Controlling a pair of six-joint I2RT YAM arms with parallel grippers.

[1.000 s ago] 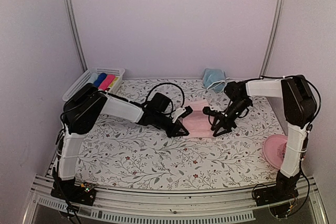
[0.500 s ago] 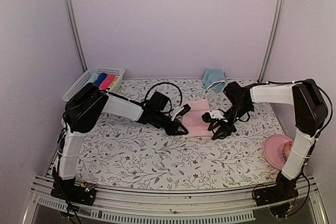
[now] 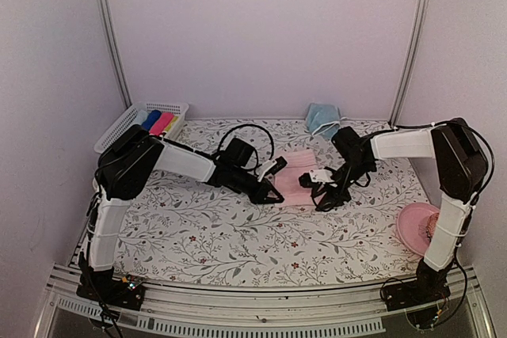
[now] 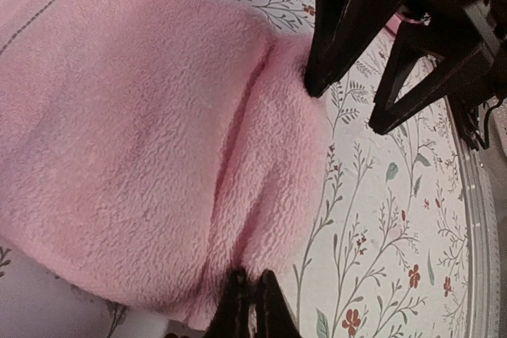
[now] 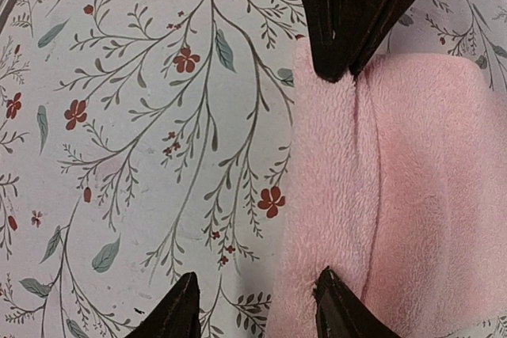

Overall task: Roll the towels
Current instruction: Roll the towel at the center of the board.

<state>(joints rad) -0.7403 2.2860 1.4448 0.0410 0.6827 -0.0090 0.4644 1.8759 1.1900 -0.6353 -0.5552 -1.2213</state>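
Nearest the arm bases, at the right edge of the flowered tablecloth (image 3: 198, 235), sits a round pink plate (image 3: 405, 221), well apart from both grippers.

Farther in, at mid-table, the pink towel (image 3: 295, 176) lies flat. A narrow strip along its near edge is turned over into a soft fold. The two grippers meet the towel at the opposite ends of that fold.

The left gripper (image 3: 274, 193) is at the fold's left end and is clenched tight, its fingertips (image 4: 252, 300) pressed together into one point right on the turned-over rim. The towel fills the left part of the left wrist view beyond them. Whether any cloth is actually nipped between the tips is hard to make out.

The right gripper (image 3: 320, 193) is at the other end with its jaws standing apart and nothing between them. In its wrist view one finger (image 5: 333, 300) overlaps the towel's edge, while the other is over bare tablecloth just beside it. The left gripper's closed tips point straight at it along the fold's crease.

Against the back wall lies the light blue towel (image 3: 322, 119), crumpled and well clear of both grippers. In the far left corner is a white basket (image 3: 119, 126) holding coloured cloth tubes (image 3: 161, 123).
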